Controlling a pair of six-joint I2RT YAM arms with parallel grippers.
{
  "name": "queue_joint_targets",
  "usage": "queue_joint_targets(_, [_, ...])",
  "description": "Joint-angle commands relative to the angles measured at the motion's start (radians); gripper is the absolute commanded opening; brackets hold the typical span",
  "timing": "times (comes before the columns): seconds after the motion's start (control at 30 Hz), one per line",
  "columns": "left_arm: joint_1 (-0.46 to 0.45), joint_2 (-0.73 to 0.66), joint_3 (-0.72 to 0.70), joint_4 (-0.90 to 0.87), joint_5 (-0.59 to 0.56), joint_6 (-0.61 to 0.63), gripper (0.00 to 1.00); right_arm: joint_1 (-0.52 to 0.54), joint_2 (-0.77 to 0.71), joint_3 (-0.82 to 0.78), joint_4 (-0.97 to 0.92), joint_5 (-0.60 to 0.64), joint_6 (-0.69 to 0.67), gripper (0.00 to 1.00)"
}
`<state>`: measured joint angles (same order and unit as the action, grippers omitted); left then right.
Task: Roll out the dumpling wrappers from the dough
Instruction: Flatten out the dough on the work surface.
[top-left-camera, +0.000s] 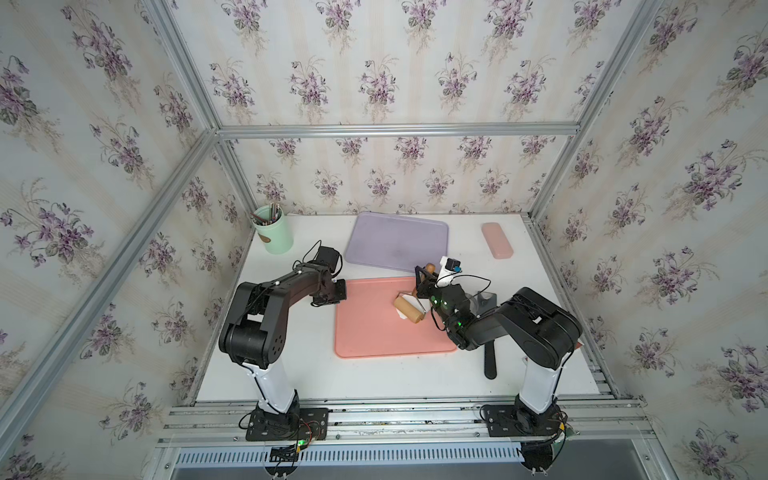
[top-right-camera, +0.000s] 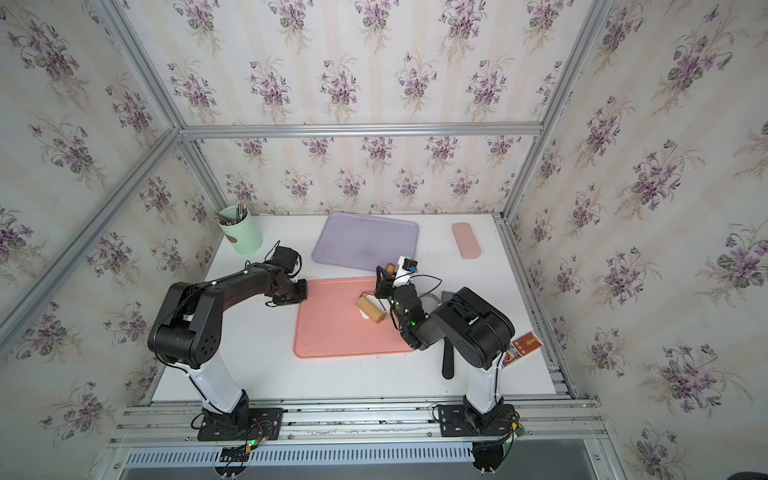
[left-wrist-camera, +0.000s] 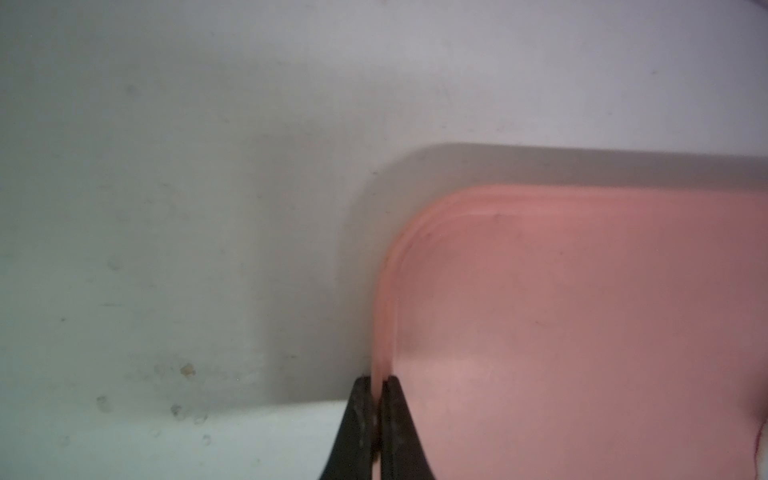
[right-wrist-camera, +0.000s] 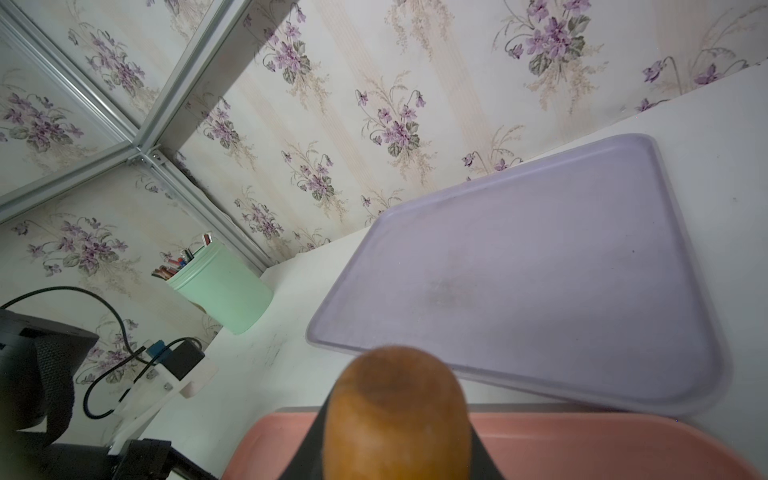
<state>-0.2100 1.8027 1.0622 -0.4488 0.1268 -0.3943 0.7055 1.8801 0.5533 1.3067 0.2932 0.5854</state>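
A pink tray (top-left-camera: 374, 332) (top-right-camera: 332, 332) lies at the table's middle. My left gripper (top-left-camera: 341, 289) (left-wrist-camera: 379, 380) is shut on the rim (left-wrist-camera: 384, 332) at its far left corner. A wooden roller (top-left-camera: 409, 309) (top-right-camera: 371, 309) rests on the tray over the white dough (top-left-camera: 402, 317) (top-right-camera: 365, 316), which is mostly hidden beneath it. My right gripper (top-left-camera: 424, 277) (right-wrist-camera: 397, 436) is shut on the roller's brown wooden handle (right-wrist-camera: 397, 407), just right of the roller drum. No dumpling wrappers are in view.
A purple tray (top-left-camera: 397, 241) (right-wrist-camera: 540, 270) lies behind the pink one. A green cup of pencils (top-left-camera: 273, 232) stands at the back left, a pink case (top-left-camera: 497, 240) at the back right. A black-handled tool (top-left-camera: 490, 361) lies under my right arm.
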Motion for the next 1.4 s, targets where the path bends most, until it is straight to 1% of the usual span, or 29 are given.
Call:
queue_joint_targets(0.0, [-0.004,0.019,-0.01,-0.027,-0.001,-0.009,0.0,0.028,0.003,-0.026,-0.144,0.013,0.018,0.0])
queue_joint_targets(0.07, [-0.004,0.02,-0.008,-0.032,-0.007,-0.007,0.0,0.006,-0.061,-0.026,-0.142,-0.019,0.059,0.0])
queue_joint_targets(0.17, [-0.005,0.018,-0.005,-0.039,-0.012,-0.003,0.0,-0.085,-0.163,-0.031,-0.147,-0.091,0.126,0.0])
queue_joint_targets(0.2, [-0.004,0.015,-0.007,-0.036,-0.01,-0.003,0.0,-0.116,-0.19,-0.033,-0.152,-0.098,0.129,0.0])
queue_joint_targets(0.27, [-0.004,0.008,-0.016,-0.029,-0.009,-0.005,0.0,-0.142,-0.206,-0.019,-0.187,-0.08,0.081,0.0])
queue_joint_targets(0.37, [-0.004,0.008,-0.019,-0.027,-0.005,-0.003,0.0,-0.153,-0.16,0.004,-0.209,-0.057,0.009,0.0])
queue_joint_targets(0.47, [-0.004,0.01,-0.024,-0.022,0.003,-0.006,0.0,-0.149,-0.073,0.004,-0.195,-0.039,-0.017,0.0])
queue_joint_targets(0.6, [-0.003,0.011,-0.026,-0.018,0.008,-0.006,0.0,-0.075,0.014,-0.001,-0.181,0.038,-0.059,0.0])
queue_joint_targets(0.73, [-0.004,0.006,-0.027,-0.022,0.001,-0.007,0.0,0.042,0.057,0.014,-0.179,0.09,-0.008,0.0])
queue_joint_targets(0.8, [-0.005,0.006,-0.029,-0.021,-0.006,-0.011,0.0,0.06,0.066,0.025,-0.155,0.066,0.045,0.0])
queue_joint_targets(0.87, [-0.005,0.009,-0.024,-0.029,-0.009,-0.008,0.0,0.051,0.024,0.01,-0.129,0.05,0.084,0.0])
queue_joint_targets(0.93, [-0.004,0.008,-0.022,-0.037,-0.013,-0.005,0.0,0.02,-0.051,0.009,-0.157,0.025,0.096,0.0])
queue_joint_targets(1.0, [-0.005,0.002,-0.023,-0.037,-0.016,-0.002,0.0,-0.043,-0.121,0.0,-0.166,-0.032,0.117,0.0])
queue_joint_targets(1.07, [-0.003,-0.002,-0.025,-0.034,-0.017,-0.003,0.0,-0.093,-0.156,-0.004,-0.178,-0.052,0.123,0.0])
queue_joint_targets(1.2, [-0.005,0.001,-0.028,-0.027,-0.004,-0.006,0.0,-0.131,-0.122,0.015,-0.209,-0.027,0.056,0.0])
queue_joint_targets(1.27, [-0.004,0.001,-0.031,-0.023,-0.006,-0.008,0.0,-0.131,-0.072,0.021,-0.205,0.012,0.012,0.0])
queue_joint_targets(1.37, [-0.004,0.0,-0.031,-0.024,0.0,-0.008,0.0,-0.127,-0.003,0.02,-0.182,0.019,-0.01,0.0])
